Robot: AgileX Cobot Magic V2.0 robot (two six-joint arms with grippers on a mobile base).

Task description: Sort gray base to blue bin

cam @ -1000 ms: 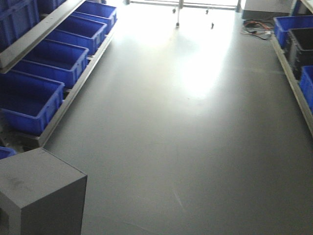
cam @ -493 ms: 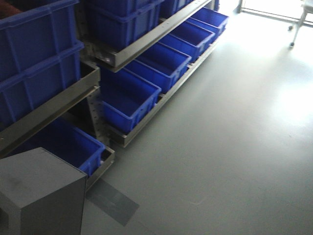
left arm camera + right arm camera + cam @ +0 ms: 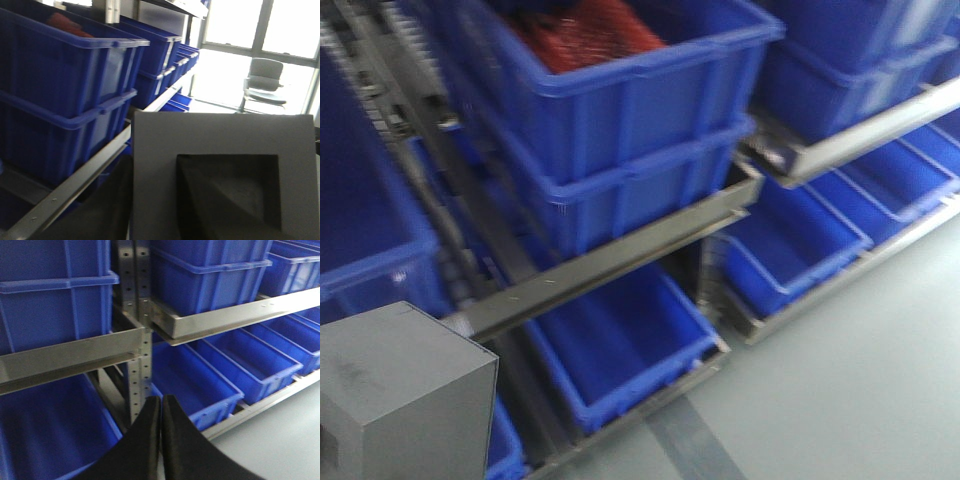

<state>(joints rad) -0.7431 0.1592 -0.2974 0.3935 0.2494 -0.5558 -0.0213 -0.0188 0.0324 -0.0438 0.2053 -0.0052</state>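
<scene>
Okay, gray base (image 3: pixel 220 135) looks stiff, light, matte; your left gripper (image 3: pixel 150 200) seems clamped on its recess wall, good hold; right gripper (image 3: pixel 161 407) jaws together, empty.

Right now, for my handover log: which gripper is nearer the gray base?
Left. The gray base fills the left wrist view, close against that arm. The right gripper, shut and empty, faces the shelved blue bins, no base in its view.
</scene>
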